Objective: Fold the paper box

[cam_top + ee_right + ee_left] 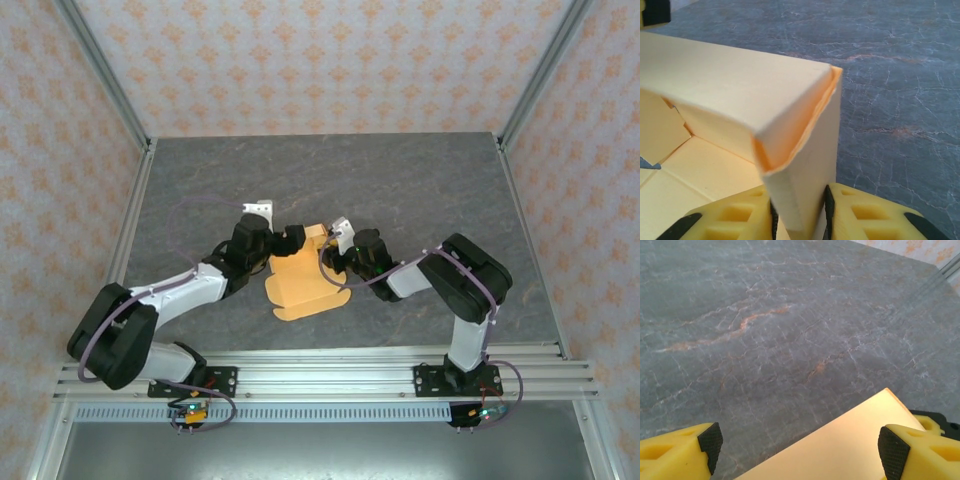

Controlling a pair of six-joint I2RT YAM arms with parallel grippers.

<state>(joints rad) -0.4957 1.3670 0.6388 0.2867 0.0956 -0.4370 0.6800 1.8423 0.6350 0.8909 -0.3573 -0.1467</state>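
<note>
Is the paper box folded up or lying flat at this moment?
Partly folded. One wall of the paper box stands upright, pinched by the right gripper; from above, a flap lies flat on the table.

Paper box (740,85) runs off the edge left of the right gripper (799,215), its fingers (725,222) cropped at the bottom; overhead, both wrists (368,250) cover parts of the box's far end

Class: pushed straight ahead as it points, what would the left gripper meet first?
The left gripper, open, would probably meet the light orange-tan cardboard box's flap between its fingers; grey marbled tabletop beyond.
</note>
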